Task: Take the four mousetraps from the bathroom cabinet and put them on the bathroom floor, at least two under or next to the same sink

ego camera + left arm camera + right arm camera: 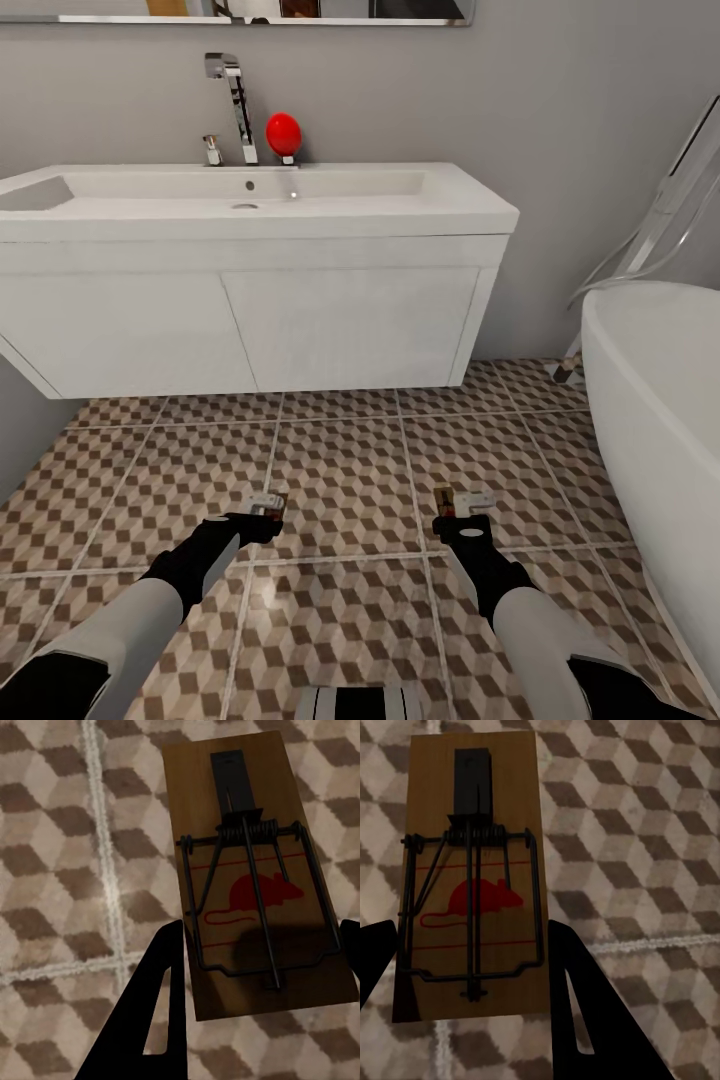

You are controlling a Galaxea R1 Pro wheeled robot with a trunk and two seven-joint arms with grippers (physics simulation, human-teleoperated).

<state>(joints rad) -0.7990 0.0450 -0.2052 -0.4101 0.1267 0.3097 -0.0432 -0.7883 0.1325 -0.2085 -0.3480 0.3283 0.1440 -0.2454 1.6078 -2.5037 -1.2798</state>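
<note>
Both of my arms sit nearest the head camera, white forearms ending in black wrists, reaching forward and down over the floor.

Item, left gripper (pixel 268 503): black jaws clenched on the edges of a flat rectangular tan wooden mousetrap (pixel 255 877). Its board carries a dark wire spring and bar, a black plate, and a red printed mouse with thin red lines. I see one black finger (pixel 154 1005) against its long edge; the other sits at the opposite edge.

Item, right gripper (pixel 455 500): black jaws likewise grasping a second tan wooden mousetrap (pixel 472 877) of the same make, one finger (pixel 585 1012) on each long side. Both traps hang above the tiles, apart from each other, in front of the basin unit.

Item, bathroom floor (pixel 350 470): large square tiles, brown, beige and cream cube print, pale grey grout lines, slight sheen.

Item, wide white rectangular trough sink (pixel 250 195): smooth, on a white two-door vanity unit (pixel 250 330) hung on the grey wall. In the basin, a round drain. On its back ledge stand a tall angular chrome tap (pixel 235 100) and a small round red object (pixel 283 133) on a short stem.

Item, white curved bathtub (pixel 660 400): glossy, at my right, with a clear hose and chrome fitting behind it.
</note>
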